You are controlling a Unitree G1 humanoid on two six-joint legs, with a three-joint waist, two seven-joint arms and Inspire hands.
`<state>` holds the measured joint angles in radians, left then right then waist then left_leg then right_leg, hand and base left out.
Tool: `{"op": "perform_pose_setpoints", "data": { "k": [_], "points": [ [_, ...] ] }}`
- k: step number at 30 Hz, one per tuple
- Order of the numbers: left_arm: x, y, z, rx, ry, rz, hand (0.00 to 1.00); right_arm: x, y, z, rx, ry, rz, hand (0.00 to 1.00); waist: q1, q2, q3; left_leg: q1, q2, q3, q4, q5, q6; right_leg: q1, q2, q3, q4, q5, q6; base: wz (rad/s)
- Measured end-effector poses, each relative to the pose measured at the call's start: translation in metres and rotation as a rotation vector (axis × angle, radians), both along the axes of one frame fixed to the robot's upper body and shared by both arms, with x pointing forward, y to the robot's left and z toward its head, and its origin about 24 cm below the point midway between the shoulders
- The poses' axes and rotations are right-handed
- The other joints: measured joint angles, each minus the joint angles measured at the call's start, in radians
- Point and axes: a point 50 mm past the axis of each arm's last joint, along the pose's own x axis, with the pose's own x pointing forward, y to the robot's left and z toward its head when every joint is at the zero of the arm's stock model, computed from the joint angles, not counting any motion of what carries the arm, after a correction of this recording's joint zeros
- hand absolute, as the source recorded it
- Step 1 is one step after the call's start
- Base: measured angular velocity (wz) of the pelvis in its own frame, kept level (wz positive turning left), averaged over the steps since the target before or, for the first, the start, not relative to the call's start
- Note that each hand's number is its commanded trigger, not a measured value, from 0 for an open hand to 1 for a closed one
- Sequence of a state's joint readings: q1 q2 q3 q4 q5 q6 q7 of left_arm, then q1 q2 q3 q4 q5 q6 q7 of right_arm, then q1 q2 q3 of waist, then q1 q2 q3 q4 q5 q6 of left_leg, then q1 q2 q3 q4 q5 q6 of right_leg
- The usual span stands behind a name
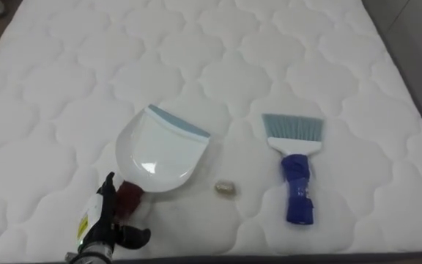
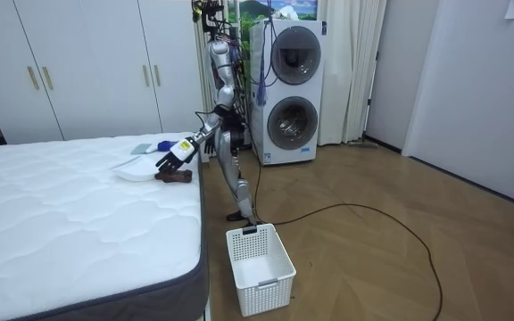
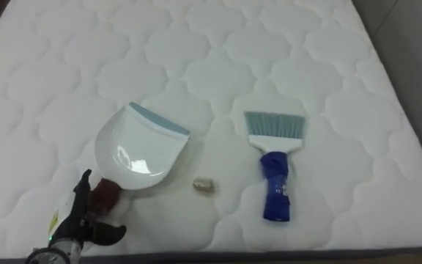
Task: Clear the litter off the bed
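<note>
— Reaching for the dustpan handle (image 1: pixel 129 196) is judged underway; the left hand (image 1: pixel 107 220) is spread beside it.
— Closure round it is needed next; scrap (image 1: pixel 226 188) and brush (image 1: pixel 295 165) lie on the bed (image 1: pixel 269 59).

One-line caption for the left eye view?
Left hand open at the white dustpan on the mattress; small beige scrap and blue brush beside it.

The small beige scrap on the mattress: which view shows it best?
The left eye view: the scrap lies clear on the mattress, between dustpan and brush. The right eye view shows nearly the same. In the room view it is too small to tell.
</note>
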<state>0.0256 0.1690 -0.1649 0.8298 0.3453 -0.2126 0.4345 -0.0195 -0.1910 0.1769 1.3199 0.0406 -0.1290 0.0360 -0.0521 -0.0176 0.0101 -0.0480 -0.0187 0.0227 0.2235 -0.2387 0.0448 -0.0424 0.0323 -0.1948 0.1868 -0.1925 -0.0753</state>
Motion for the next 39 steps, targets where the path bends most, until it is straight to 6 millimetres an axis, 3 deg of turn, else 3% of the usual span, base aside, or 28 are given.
{"op": "perform_pose_setpoints", "data": {
  "k": [12,18,26,32,39],
  "points": [
    [-0.002,0.003,-0.010,0.004,0.082,-0.009,0.00,0.003,0.004,0.000,0.012,-0.002,0.007,0.00,0.002,-0.015,0.0088,-0.042,0.000,0.002,0.016,0.000,0.000,-0.034,-0.002,-0.004,0.003,0.002,-0.003,0.02],
    [0.011,0.002,-0.008,0.003,0.082,-0.008,0.00,0.008,0.005,0.000,0.007,0.003,0.019,0.00,0.000,-0.016,0.0094,-0.055,0.000,0.000,0.019,0.000,0.000,-0.048,-0.003,-0.003,0.008,0.002,-0.003,0.00],
    [0.024,0.001,-0.003,-0.016,0.054,0.008,0.00,0.008,0.003,0.000,0.001,0.008,-0.002,0.00,-0.007,-0.010,0.0119,-0.078,0.000,0.001,0.034,0.000,0.000,-0.063,-0.005,-0.005,0.010,0.002,-0.003,0.02],
    [0.034,0.001,0.002,-0.022,0.033,0.018,0.00,0.013,0.003,0.001,0.006,-0.006,-0.032,0.00,-0.028,0.003,0.0186,-0.101,0.000,0.001,0.044,0.000,0.000,-0.084,-0.006,-0.010,0.020,0.002,-0.003,0.01],
    [0.046,0.000,0.009,-0.041,-0.005,0.029,0.00,0.015,0.003,0.002,-0.003,-0.009,-0.035,0.00,-0.034,0.006,0.0192,-0.116,0.002,0.003,0.050,0.000,0.000,-0.104,-0.007,-0.018,0.035,0.002,-0.003,0.00]
  ]
}}
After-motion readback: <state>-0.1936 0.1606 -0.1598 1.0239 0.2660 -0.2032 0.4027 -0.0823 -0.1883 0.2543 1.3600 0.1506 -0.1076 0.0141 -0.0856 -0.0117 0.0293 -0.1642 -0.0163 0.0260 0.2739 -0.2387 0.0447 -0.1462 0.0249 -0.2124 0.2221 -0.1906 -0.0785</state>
